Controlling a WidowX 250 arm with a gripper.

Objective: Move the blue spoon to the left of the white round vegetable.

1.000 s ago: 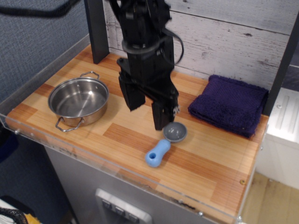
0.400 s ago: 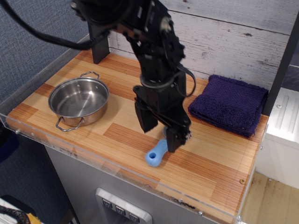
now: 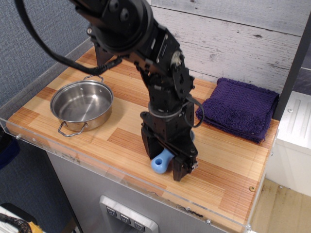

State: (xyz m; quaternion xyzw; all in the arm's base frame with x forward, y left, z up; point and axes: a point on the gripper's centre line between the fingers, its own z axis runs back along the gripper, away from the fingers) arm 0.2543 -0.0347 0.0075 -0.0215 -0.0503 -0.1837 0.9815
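Note:
The blue spoon [image 3: 161,161] lies on the wooden counter [image 3: 228,165] near its front edge. Its light-blue handle end shows; the bowl is mostly hidden behind the gripper. My black gripper [image 3: 164,159] is down at the counter with one finger on each side of the handle. The jaws stand apart, and I see no squeeze on the handle. The white round vegetable does not show anywhere in this view; the arm hides part of the counter's middle.
A steel pot [image 3: 58,99] with two handles stands at the left. A folded dark-blue towel [image 3: 240,109] lies at the back right. A clear acrylic lip [image 3: 97,167] runs along the counter's front edge. A white plank wall stands behind.
The gripper has moved forward and down, from beside the spoon's bowl to straddling its handle at the counter. The spoon has not moved.

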